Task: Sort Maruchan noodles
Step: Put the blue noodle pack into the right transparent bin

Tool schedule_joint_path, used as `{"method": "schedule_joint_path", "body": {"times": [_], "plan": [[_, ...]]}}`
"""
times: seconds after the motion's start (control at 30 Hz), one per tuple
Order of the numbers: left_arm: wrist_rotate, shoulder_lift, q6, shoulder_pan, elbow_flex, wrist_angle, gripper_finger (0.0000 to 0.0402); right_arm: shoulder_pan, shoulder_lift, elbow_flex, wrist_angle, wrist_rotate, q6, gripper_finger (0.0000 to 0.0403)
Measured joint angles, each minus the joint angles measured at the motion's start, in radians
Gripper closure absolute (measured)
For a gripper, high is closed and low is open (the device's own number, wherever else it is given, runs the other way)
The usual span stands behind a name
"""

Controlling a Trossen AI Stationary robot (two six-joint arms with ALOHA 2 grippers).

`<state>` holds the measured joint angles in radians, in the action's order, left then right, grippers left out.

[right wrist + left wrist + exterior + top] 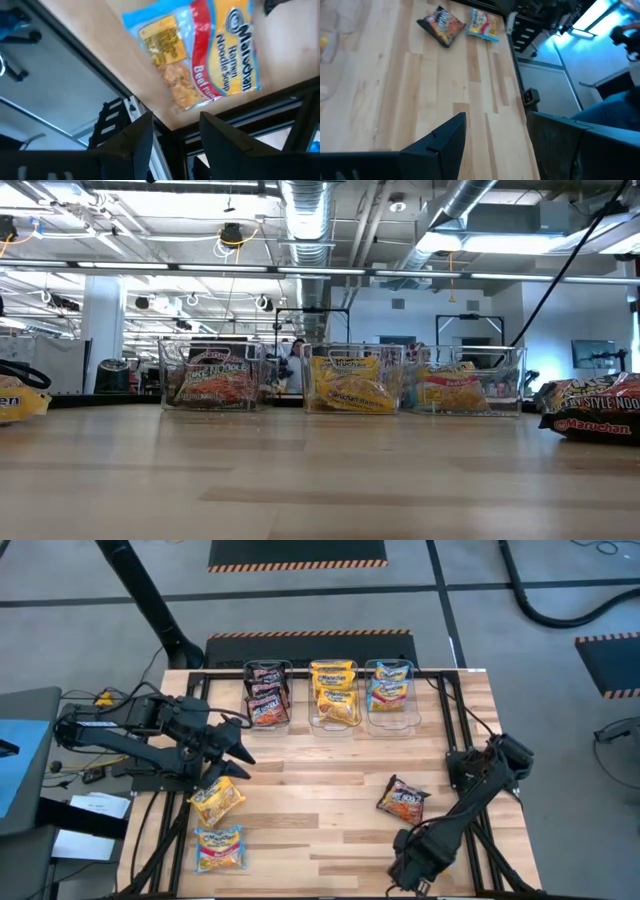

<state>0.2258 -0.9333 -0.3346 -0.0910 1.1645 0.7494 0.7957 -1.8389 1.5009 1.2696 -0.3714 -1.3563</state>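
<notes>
Left gripper (237, 762) half open, empty, hovering above yellow packet (217, 800) at table's 8 o'clock. Packet likely light, crinkly, slippery: pinch across edges. Right gripper (407, 872) parted, empty, 5 o'clock.

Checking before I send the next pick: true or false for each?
1. Four packets lie loose on the table. True: yellow-orange packet, two blue packets, dark packet.
2. The dark packet lies nearest the left gripper. False: the yellow-orange one does; the dark one is nearer the right gripper.
3. The middle tub holds yellow-orange packets. True.
4. The left gripper holds a packet. False: it is open and empty.
</notes>
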Motion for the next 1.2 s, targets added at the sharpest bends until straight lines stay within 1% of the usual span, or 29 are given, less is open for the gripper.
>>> {"method": "schedule_joint_path", "body": {"times": [0.1, 0.27, 0.37, 0.5, 0.63, 0.73, 1.0, 1.1, 1.2], "plan": [[-0.014, 0.0, -0.014, 0.0, 0.0, 0.0, 0.0205, 0.014, 0.0, 0.0, -0.006, 0.002, 0.022, 0.0206], [-0.013, 0.0, -0.045, 0.0, 0.0, 0.0, 0.0205, 0.034, -0.03, -0.012, -0.015, 0.037, 0.11, 0.0171], [-0.018, 0.0, -0.073, 0.0, 0.0, -0.003, 0.0205, 0.041, -0.046, -0.05, -0.07, 0.03, 0.155, 0.0156], [-0.032, 0.0, -0.082, 0.0, 0.0, -0.005, 0.0205, 0.042, -0.048, -0.119, -0.128, 0.03, 0.165, 0.0153], [-0.055, -0.001, -0.082, 0.0, 0.0, -0.007, 0.0205, 0.041, -0.048, -0.182, -0.162, 0.03, 0.156, 0.0152], [-0.06, -0.002, -0.096, 0.0, 0.0, -0.007, 0.0205, 0.041, -0.047, -0.231, -0.219, 0.028, 0.153, 0.0152], [-0.062, -0.002, -0.097, 0.0, 0.0, -0.007, 0.0205, 0.039, -0.04, -0.292, -0.278, 0.009, 0.115, 0.0154], [-0.062, -0.002, -0.097, 0.0, 0.0, -0.007, 0.0205, 0.03, -0.041, -0.293, -0.294, 0.018, 0.1, 0.0172], [-0.062, -0.002, -0.093, 0.0, 0.0, -0.006, 0.0205, 0.02, -0.042, -0.295, -0.306, 0.018, 0.088, 0.021]]}}
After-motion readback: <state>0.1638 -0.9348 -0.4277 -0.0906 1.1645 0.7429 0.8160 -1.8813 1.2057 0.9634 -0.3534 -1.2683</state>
